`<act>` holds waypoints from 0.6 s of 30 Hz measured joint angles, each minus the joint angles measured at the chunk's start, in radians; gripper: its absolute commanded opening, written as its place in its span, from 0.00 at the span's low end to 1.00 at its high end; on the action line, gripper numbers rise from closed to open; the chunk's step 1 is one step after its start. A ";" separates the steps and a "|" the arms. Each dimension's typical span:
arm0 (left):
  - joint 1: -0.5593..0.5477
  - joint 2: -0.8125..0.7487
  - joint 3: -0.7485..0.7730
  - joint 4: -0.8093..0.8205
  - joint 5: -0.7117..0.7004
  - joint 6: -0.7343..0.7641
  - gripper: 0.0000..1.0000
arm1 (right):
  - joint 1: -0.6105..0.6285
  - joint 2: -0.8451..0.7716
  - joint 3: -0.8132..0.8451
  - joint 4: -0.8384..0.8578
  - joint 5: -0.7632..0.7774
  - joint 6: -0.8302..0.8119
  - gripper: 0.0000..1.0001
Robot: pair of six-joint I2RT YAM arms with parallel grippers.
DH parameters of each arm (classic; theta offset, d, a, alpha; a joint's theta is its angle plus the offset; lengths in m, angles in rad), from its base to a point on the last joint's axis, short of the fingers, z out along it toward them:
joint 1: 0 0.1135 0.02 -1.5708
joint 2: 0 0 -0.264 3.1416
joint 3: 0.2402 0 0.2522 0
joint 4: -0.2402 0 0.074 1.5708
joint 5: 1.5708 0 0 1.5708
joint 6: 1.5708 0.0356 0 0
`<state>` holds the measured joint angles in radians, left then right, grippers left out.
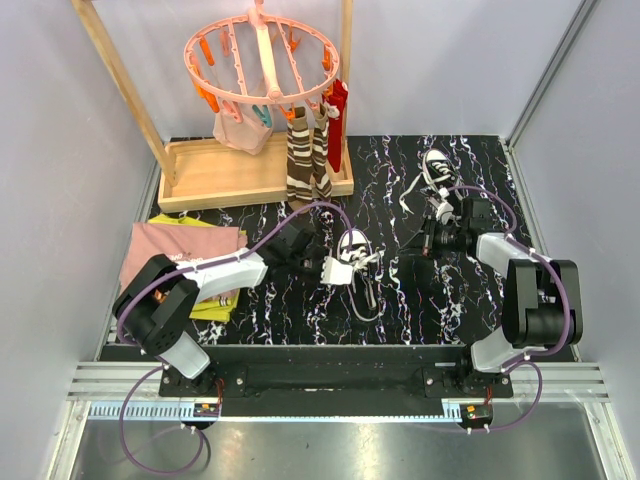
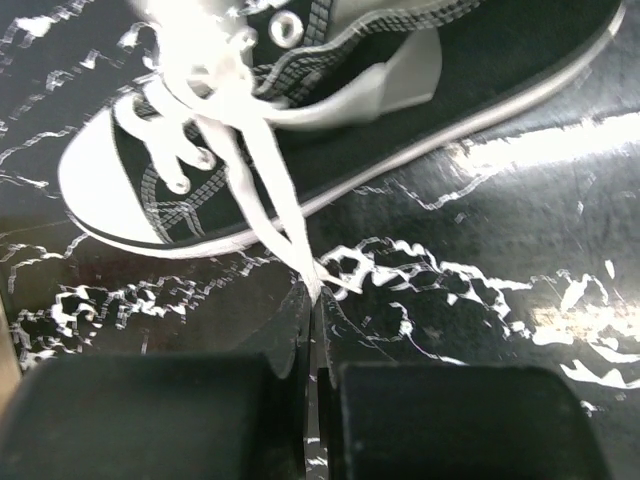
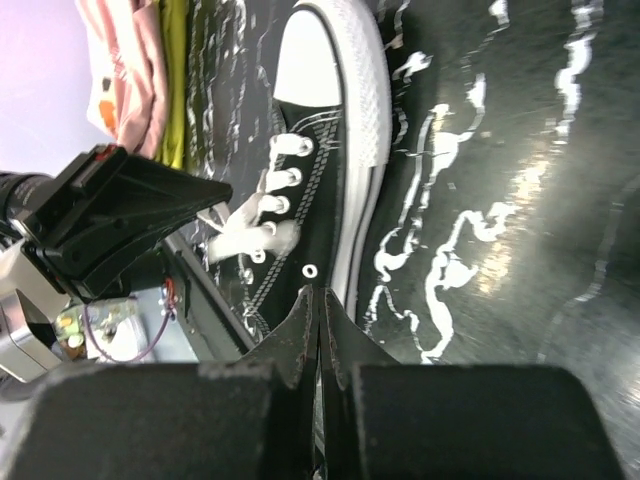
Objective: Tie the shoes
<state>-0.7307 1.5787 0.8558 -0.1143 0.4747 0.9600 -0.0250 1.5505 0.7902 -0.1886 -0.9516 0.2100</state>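
One black shoe (image 1: 356,247) with a white toe cap lies mid-table, its white lace (image 1: 366,296) loose. My left gripper (image 1: 325,262) sits just left of it. In the left wrist view the gripper (image 2: 313,292) is shut on a strand of that lace (image 2: 270,190), which runs up to the shoe (image 2: 400,110). A second shoe (image 1: 437,163) stands at the back right with untied laces. My right gripper (image 1: 425,240) hangs between the two shoes. It is shut (image 3: 320,297), pointing at the side of the middle shoe (image 3: 320,150), with nothing showing between its fingers.
A wooden rack with a tray base (image 1: 240,170) stands at the back left. A pink round peg hanger (image 1: 262,55) on it carries brown striped socks (image 1: 305,160) and a red sock (image 1: 337,110). Folded pink and yellow cloths (image 1: 185,255) lie at the left edge.
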 measured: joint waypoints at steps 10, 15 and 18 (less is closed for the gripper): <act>0.003 0.004 0.003 -0.067 0.000 0.055 0.05 | -0.026 -0.007 0.000 -0.024 0.005 -0.034 0.42; 0.003 0.035 0.030 -0.076 0.000 0.048 0.22 | -0.014 0.032 0.015 -0.045 -0.055 -0.038 0.74; 0.004 0.056 0.050 -0.072 -0.001 0.020 0.34 | 0.017 0.053 0.035 -0.051 -0.061 -0.038 0.72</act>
<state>-0.7269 1.6348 0.9062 -0.1867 0.4736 0.9802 -0.0082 1.6035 0.8257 -0.2394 -1.0126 0.1719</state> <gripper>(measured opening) 0.247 0.742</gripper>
